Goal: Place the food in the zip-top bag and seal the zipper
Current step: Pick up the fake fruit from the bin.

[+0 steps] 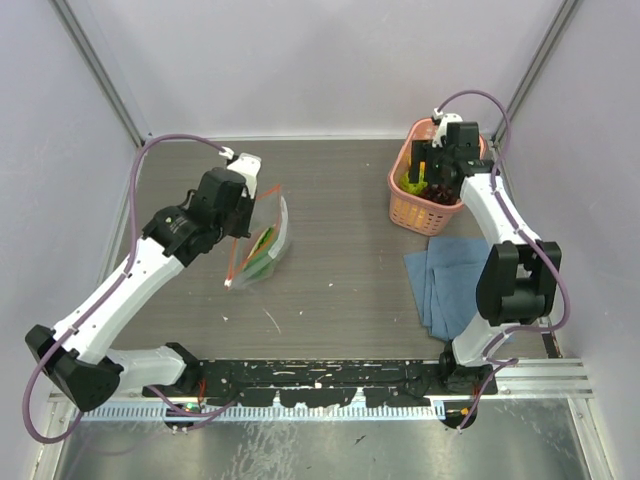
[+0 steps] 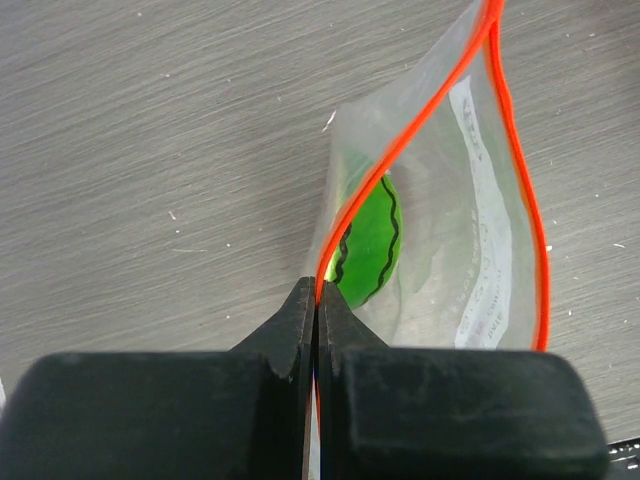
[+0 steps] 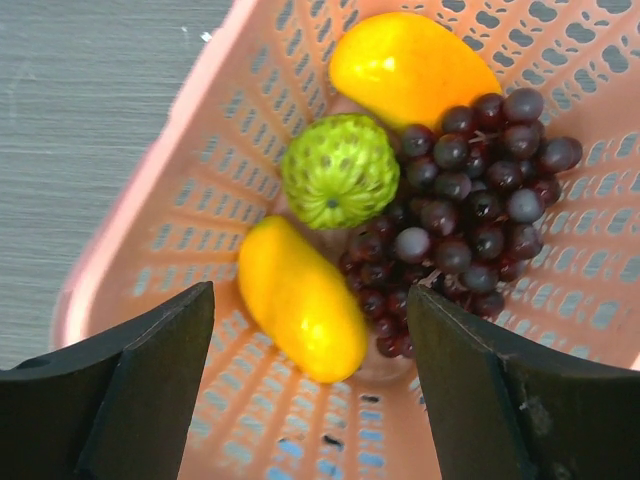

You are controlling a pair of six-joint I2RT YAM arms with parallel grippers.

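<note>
Meanwhile left end effector pinched shut on bag rim; right end effector gaped wide, empty, above fruit in basket.

Basket runs off frame; zip-top bag — end hidden behind left gripper.

My two arms: white shells, black joints

My left arm and right arm are smooth white links joined by chunky black motor housings, on black bases. A mauve cable loops along each arm up to a small white wrist block. My left tool and right tool have matte black, wedge-shaped fingers.
</note>
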